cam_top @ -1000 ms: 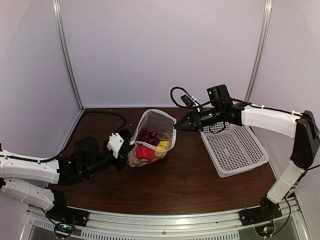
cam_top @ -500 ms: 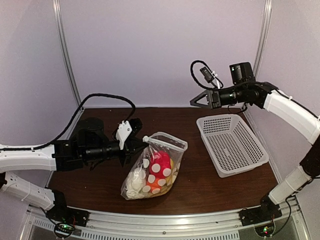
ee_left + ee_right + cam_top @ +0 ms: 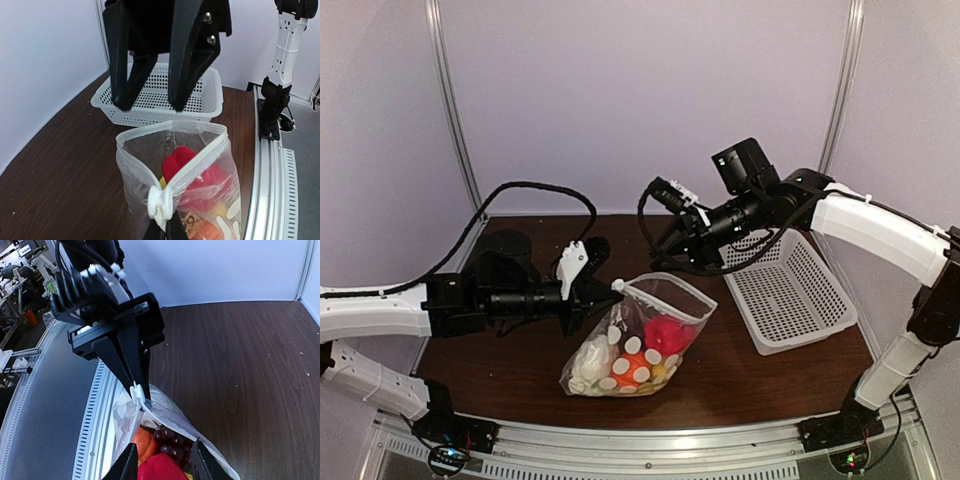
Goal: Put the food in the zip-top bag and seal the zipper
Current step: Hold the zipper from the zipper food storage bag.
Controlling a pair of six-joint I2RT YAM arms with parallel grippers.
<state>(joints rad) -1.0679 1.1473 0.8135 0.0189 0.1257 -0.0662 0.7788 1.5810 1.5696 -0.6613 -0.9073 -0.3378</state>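
From my left wrist, the bottom edge cuts off my left gripper (image 3: 163, 231). Only the fingertips (image 3: 154, 234) show, pinched on the zipper (image 3: 192, 169) at its white end. The same edge cuts off the lower part of the zip-top bag (image 3: 145, 170). My right gripper (image 3: 150, 104) runs out past the top edge and hides part of the basket (image 3: 102, 97) behind it. From my right wrist, the red pepper (image 3: 159, 467) is cropped at the bottom edge. From above, my right arm (image 3: 860, 225) covers the basket's corner nearest the table's (image 3: 520, 360) back edge. The bag's white dots mask the food (image 3: 665, 335), so I can't name every piece.
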